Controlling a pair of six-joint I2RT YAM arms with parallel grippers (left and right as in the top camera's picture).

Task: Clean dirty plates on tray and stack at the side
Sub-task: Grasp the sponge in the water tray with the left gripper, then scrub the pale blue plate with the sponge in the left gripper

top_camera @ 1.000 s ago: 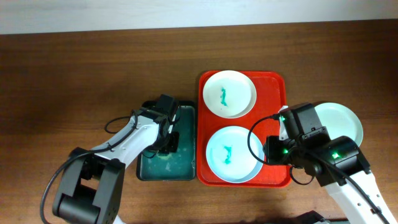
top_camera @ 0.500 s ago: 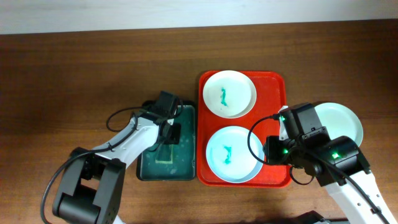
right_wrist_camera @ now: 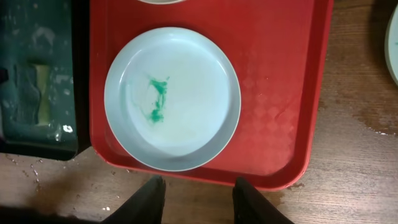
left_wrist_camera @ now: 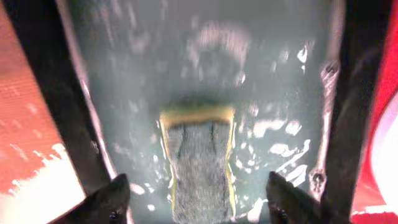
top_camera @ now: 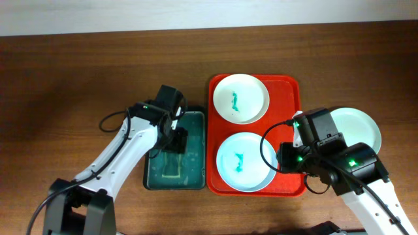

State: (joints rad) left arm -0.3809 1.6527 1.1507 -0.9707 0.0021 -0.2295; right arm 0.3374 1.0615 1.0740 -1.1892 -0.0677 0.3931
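Sponge (left_wrist_camera: 199, 163) in basin (left_wrist_camera: 186, 56), between spread fingers of left gripper (left_wrist_camera: 196, 200), touching neither | pale blue plate (right_wrist_camera: 172, 98) on red tray (right_wrist_camera: 280, 93) just ahead of right gripper (right_wrist_camera: 202, 199), fingers apart

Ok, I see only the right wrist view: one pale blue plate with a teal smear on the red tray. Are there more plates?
Observer: Yes, a white plate lies on the far half of the tray, also with a teal smear.
Operator: And a third one?
Observer: A pale green plate lies on the table right of the tray; its visible part shows no smear.
Operator: What about the other arm?
Observer: The left gripper hangs open over the dark green basin; the sponge lies in it, not gripped.
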